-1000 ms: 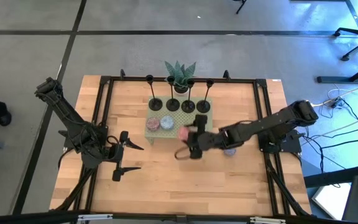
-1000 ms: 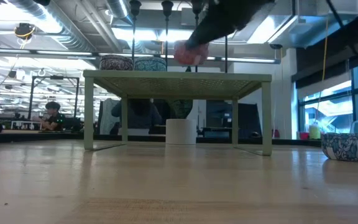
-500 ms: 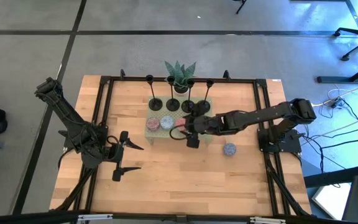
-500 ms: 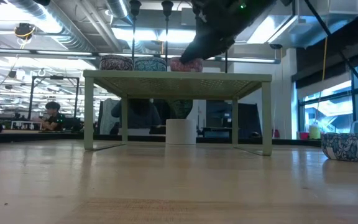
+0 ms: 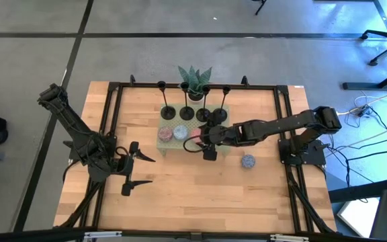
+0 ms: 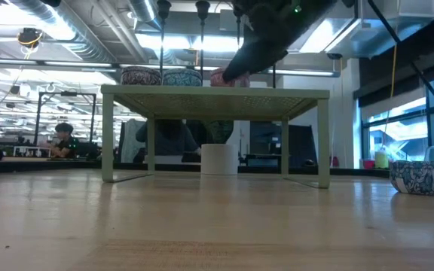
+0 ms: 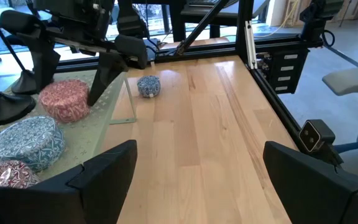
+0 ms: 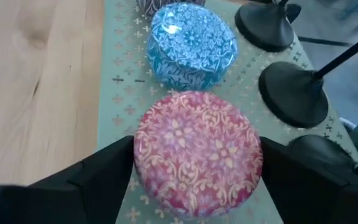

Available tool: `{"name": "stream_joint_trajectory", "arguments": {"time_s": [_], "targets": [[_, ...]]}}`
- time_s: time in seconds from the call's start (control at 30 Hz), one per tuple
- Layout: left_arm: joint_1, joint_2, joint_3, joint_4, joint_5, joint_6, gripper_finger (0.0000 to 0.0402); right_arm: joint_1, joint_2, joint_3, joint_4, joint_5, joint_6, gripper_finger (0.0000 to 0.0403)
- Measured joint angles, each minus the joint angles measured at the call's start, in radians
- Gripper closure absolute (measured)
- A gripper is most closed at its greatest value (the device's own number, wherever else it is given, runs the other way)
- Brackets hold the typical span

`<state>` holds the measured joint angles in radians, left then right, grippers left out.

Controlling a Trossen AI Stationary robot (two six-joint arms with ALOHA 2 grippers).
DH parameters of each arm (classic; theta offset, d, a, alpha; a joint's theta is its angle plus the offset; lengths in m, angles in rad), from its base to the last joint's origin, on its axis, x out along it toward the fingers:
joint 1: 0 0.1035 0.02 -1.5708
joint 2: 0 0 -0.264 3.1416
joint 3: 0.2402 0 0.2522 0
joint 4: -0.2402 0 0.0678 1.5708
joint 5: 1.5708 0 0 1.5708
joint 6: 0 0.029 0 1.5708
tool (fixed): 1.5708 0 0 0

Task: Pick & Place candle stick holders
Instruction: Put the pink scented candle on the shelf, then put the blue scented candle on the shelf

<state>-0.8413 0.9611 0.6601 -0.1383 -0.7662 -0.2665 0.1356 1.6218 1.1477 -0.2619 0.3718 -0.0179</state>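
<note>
My right gripper (image 5: 200, 140) is stretched out over the small green perforated shelf (image 5: 168, 142), fingers spread wide with the pink patterned tin (image 8: 197, 152) sitting between them on the shelf top; the pads stand off its sides, so I'm not squeezing it. Just ahead of my fingers sits the blue patterned tin (image 8: 191, 45), and beyond that only the edge of another shows. Off to one side of my gripper, the round black bases of the candle stick holders (image 8: 292, 93) stand on the same shelf, thin stems rising; from above, four of them line the shelf's far edge in front of a spiky green plant (image 5: 195, 79). A small blue bowl (image 5: 248, 161) rests on the wooden table (image 5: 180, 195) off to the side of my forearm. My left gripper (image 5: 132, 168) waits high over the table, well away, fingers spread and holding nothing.
</note>
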Motion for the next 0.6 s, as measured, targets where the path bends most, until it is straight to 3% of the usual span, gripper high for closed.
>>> {"name": "stream_joint_trajectory", "arguments": {"time_s": [0.37, 0.5, 0.6], "targets": [[0.000, 0.000, 0.000, 0.000, 0.001, 0.000, 0.0054, 0.020, -0.013, 0.055, -0.040, 0.036, -0.066, 0.0057], [0.000, 0.000, 0.000, 0.001, 0.001, -0.009, 0.0054, 0.048, -0.018, 0.137, -0.199, 0.028, -0.051, 0.0057], [0.000, 0.000, 0.000, 0.003, 0.000, -0.008, 0.0054, 0.082, -0.018, 0.223, -0.401, -0.091, -0.036, 0.0057]]}}
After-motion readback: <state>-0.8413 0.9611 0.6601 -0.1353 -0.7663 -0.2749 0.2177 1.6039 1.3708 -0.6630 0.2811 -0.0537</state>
